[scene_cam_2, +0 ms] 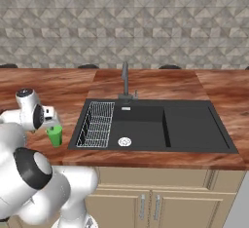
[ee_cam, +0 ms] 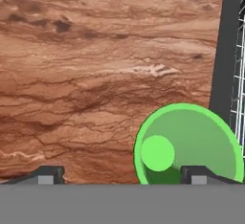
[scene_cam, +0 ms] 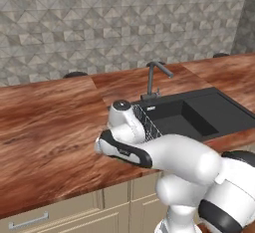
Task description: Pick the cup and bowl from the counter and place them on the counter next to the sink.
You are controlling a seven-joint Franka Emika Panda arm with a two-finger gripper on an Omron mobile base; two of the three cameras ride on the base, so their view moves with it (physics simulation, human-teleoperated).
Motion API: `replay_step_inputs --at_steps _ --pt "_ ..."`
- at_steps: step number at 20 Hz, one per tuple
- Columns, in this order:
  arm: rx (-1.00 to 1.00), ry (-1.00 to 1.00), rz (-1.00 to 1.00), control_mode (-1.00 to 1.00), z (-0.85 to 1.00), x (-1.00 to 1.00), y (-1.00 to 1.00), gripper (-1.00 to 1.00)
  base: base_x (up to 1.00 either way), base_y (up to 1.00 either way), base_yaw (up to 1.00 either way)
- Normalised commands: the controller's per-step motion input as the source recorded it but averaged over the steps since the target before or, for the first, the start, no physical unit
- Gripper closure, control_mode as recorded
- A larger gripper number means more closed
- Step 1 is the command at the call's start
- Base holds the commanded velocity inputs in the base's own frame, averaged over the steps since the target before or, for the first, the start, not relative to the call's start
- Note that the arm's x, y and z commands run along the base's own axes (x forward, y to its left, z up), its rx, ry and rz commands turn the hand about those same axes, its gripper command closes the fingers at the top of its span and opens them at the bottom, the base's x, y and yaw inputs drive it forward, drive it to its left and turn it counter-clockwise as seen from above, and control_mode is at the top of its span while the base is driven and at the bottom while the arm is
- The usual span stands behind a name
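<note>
One green cup [ee_cam: 186, 144] stands upright on the counter [ee_cam: 95, 74], at the lower right of the hand view, just beside one black sink [scene_cam_2: 160, 124] with one wire rack [scene_cam_2: 96, 123]. The gripper [ee_cam: 122, 175] hangs above with fingers [ee_cam: 48, 175] spread wide, holding nothing.

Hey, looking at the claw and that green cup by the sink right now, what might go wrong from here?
1. The open claw sits low over the cup, one fingertip overlapping its rim in the hand view; pulling away sideways might tip it.
2. The cup stands on the counter close to the sink edge, so a knock could send it into the basin.
</note>
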Motion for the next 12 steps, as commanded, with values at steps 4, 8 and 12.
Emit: replay_step_inputs --at_steps 4,8,12 --pt "0.06 -0.30 0.00 -1.00 0.58 -0.10 0.00 -1.00 0.00 0.00 0.00" --pt "0.08 -0.13 0.00 -1.00 0.41 -0.19 -0.37 -1.00 0.00 0.00 0.00" --pt "0.18 -0.01 -0.07 -1.00 0.58 -0.21 -0.99 -1.00 0.00 0.00 0.00"
